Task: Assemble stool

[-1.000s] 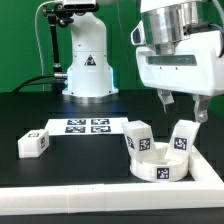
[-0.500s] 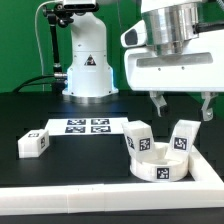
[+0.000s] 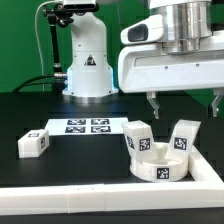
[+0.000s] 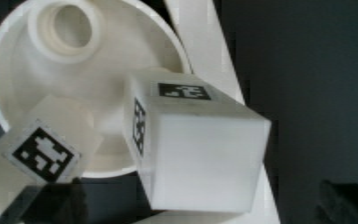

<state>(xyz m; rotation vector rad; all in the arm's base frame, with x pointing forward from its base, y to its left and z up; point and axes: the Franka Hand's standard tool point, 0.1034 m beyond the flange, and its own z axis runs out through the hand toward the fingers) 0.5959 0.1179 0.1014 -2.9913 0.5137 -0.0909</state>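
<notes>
The stool's round white seat (image 3: pixel 158 164) lies in the corner of the border wall at the exterior view's right. One leg (image 3: pixel 139 134) stands against its far left rim and a second leg (image 3: pixel 181 138) leans tilted on its far right rim. A third leg (image 3: pixel 34 143) lies alone at the exterior view's left. My gripper (image 3: pixel 184 104) hangs open above the seat and the two legs, touching nothing. In the wrist view the seat (image 4: pixel 78 95) with its hole and a tagged leg (image 4: pixel 202 140) fill the picture, with dark fingertips (image 4: pixel 39 205) at the edge.
The marker board (image 3: pixel 85 126) lies flat between the lone leg and the seat. The long white L-shaped border wall (image 3: pixel 90 199) runs along the front and up the exterior view's right side. The robot's white base (image 3: pixel 88 62) stands at the back.
The hand has turned above the seat, so its broad side now faces the exterior camera and the fingers show wider apart. The stool parts have not moved.
</notes>
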